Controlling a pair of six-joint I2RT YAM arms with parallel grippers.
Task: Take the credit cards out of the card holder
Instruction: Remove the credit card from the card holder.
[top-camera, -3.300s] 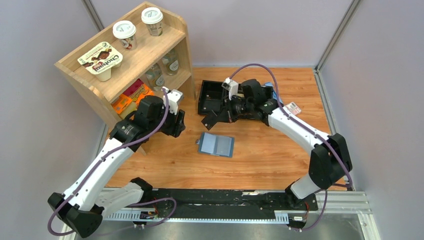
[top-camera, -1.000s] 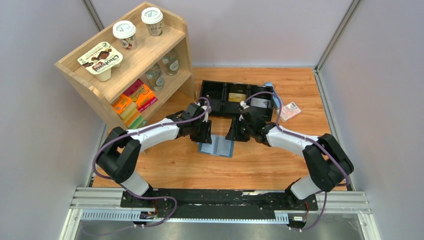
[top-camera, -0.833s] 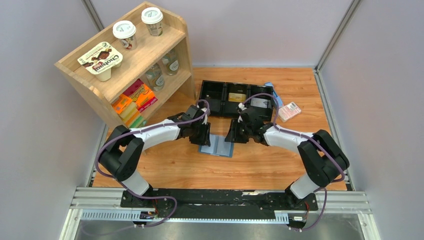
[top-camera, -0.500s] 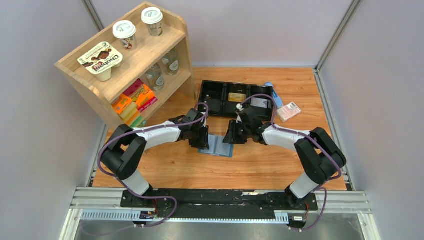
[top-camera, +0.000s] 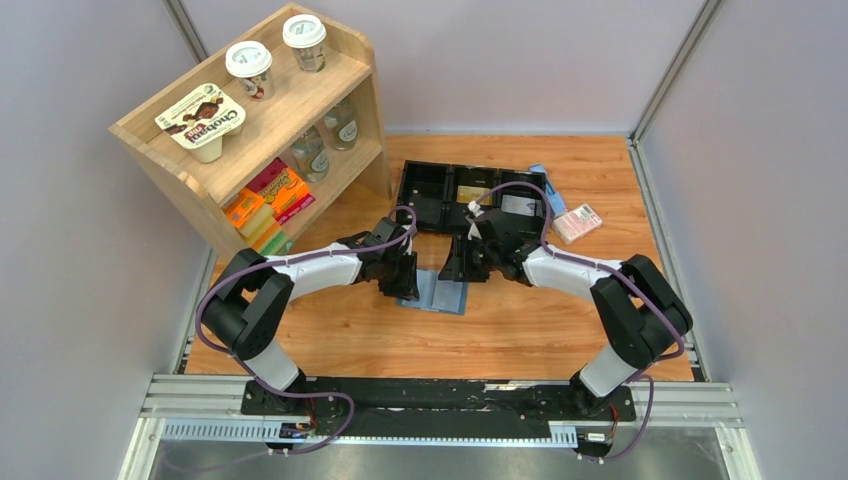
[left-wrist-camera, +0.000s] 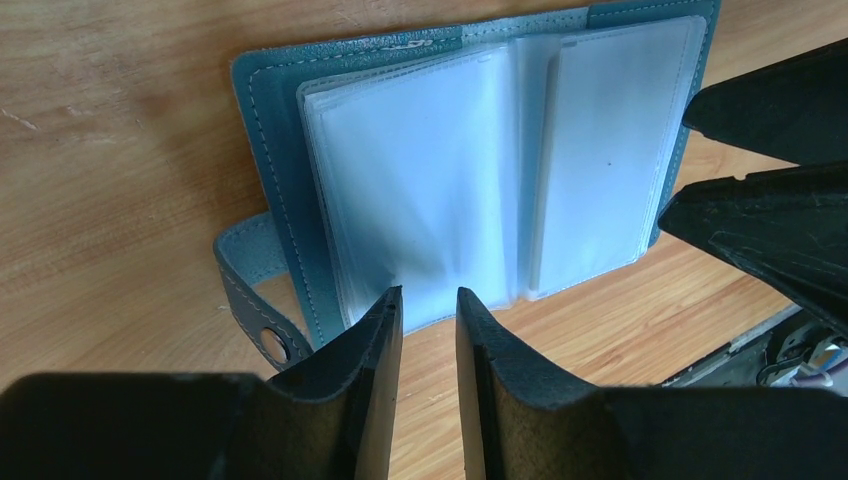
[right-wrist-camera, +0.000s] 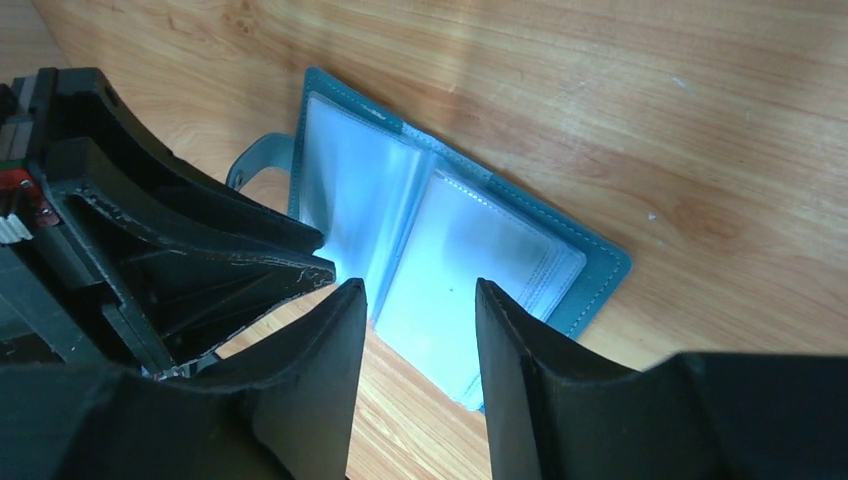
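The teal card holder lies open on the table and shows clear plastic sleeves that look whitish. It fills the left wrist view and the right wrist view. No black credit card shows in the sleeves, but one lies in the black tray's left compartment. My left gripper is low at the holder's left edge. Its jaws stand narrowly apart with nothing between them, over the near edge of a sleeve. My right gripper hangs over the holder's far right part, open and empty.
A long black tray lies just behind the holder, with a black card, a gold card and a whitish-silver card in it. A pink-white packet lies to its right. A wooden shelf with cups and boxes stands at the back left.
Both arms came down from near the shelf and tray to the open holder. Over the last second the left gripper settled at its left edge and the right gripper shifted left over it.
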